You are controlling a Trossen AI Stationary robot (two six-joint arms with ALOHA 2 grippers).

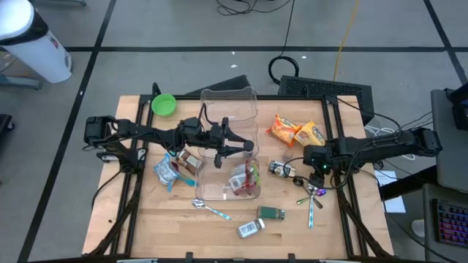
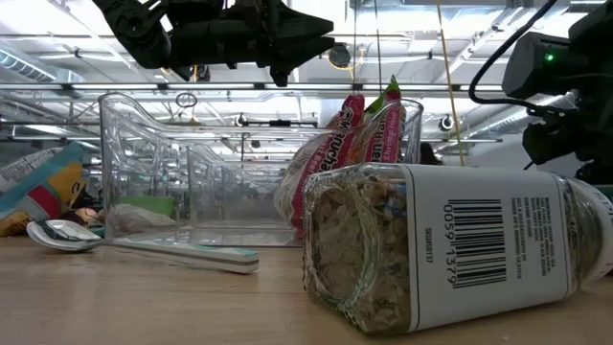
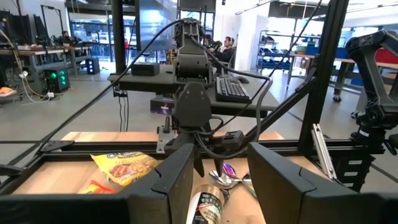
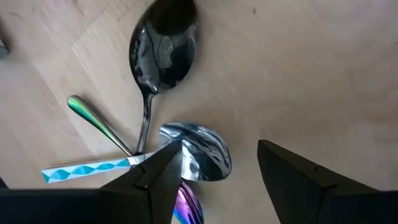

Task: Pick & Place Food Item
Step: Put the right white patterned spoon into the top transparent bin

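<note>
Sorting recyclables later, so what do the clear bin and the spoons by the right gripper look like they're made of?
Clear bin: looks like glossy transparent plastic; the tabletop shows through its walls. Spoons: apparently polished metal, with mirror reflections; one handle has an iridescent finish, another a teal pattern, material unclear.

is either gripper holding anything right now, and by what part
Nothing is held. The left gripper hangs open above the clear bin; the right gripper is open just over the spoons, gripping none.

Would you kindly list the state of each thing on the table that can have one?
clear bin: upright, holding a snack packet
spice jar: lying on its side
green bowl: upright
left gripper: open, above the bin
right gripper: open, low over the spoons
</note>
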